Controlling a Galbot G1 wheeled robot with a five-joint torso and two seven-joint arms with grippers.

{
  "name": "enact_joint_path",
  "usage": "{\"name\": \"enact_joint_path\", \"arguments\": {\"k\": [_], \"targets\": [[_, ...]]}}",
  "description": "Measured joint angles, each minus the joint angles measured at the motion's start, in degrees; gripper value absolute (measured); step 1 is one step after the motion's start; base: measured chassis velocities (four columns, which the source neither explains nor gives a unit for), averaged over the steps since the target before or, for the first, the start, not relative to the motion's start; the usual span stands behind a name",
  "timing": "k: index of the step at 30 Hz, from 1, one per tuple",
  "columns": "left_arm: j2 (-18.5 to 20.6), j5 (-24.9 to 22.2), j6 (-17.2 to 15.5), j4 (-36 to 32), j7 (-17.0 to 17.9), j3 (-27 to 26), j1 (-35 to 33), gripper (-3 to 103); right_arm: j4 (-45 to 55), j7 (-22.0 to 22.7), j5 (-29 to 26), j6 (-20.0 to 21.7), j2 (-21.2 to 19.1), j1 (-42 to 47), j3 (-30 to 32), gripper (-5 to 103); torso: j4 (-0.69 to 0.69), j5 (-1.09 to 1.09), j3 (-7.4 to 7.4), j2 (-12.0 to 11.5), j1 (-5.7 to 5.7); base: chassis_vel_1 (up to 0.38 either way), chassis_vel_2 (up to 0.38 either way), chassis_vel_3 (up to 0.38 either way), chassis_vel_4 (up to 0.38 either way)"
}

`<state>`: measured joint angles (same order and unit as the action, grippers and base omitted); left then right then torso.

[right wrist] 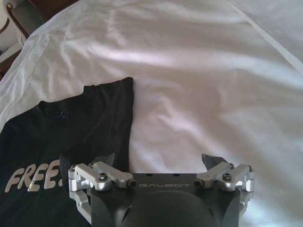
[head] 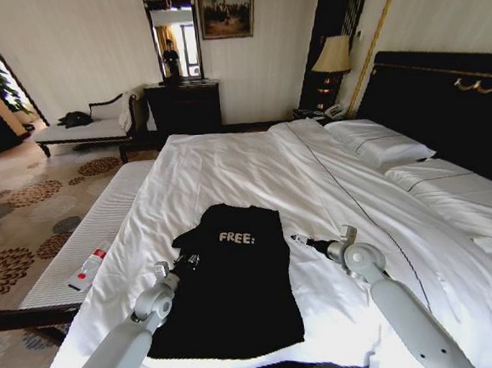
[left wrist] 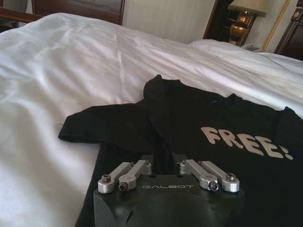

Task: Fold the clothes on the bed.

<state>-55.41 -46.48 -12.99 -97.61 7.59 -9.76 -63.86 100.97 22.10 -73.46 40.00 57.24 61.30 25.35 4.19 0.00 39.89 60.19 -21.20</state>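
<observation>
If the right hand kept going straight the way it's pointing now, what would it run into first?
Probably nothing solid at first: the right hand, open just beside the black T-shirt, points out over the white duvet. Going straight on it would likely skim or press into that duvet, though depth is hard to judge.

free: bare white duvet (head: 253, 171) all around black T-shirt (head: 233, 287) | obstacles: pillows (head: 379, 144) toward headboard (head: 445, 109); bottle, seemingly (head: 88, 270), on bench, left of bed
</observation>
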Motion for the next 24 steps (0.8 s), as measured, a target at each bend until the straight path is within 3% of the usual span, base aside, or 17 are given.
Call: {"name": "enact_joint_path", "arguments": {"k": [1, 3, 7, 18, 24], "targets": [[0.0, 0.0, 0.0, 0.0, 0.0, 0.1, 0.1, 16, 0.0, 0.0, 0.0, 0.0, 0.0, 0.1, 0.1, 100, 0.0, 0.0, 0.0, 0.0, 0.0, 0.0, 0.0, 0.0, 0.0], [0.0, 0.0, 0.0, 0.0, 0.0, 0.2, 0.1, 16, 0.1, 0.0, 0.0, 0.0, 0.0, 0.1, 0.1, 100, 0.0, 0.0, 0.0, 0.0, 0.0, 0.0, 0.0, 0.0, 0.0], [0.0, -0.3, 0.0, 0.0, 0.1, 0.2, 0.2, 1, 0.1, 0.0, 0.0, 0.0, 0.1, 0.2, 0.1, 100, 0.0, 0.0, 0.0, 0.0, 0.0, 0.0, 0.0, 0.0, 0.0], [0.0, -2.6, 0.1, -1.0, 1.1, -1.6, 1.3, 0, 0.5, 0.1, 0.3, 0.0, 0.6, 0.9, 0.2, 100, 0.0, 0.0, 0.0, 0.0, 0.0, 0.0, 0.0, 0.0, 0.0], [0.2, -9.8, -0.6, -0.3, 3.9, -5.4, 5.8, 0, 0.8, -0.1, 0.4, 0.0, 0.8, 1.4, 0.6, 100, 0.0, 0.0, 0.0, 0.0, 0.0, 0.0, 0.0, 0.0, 0.0]]}}
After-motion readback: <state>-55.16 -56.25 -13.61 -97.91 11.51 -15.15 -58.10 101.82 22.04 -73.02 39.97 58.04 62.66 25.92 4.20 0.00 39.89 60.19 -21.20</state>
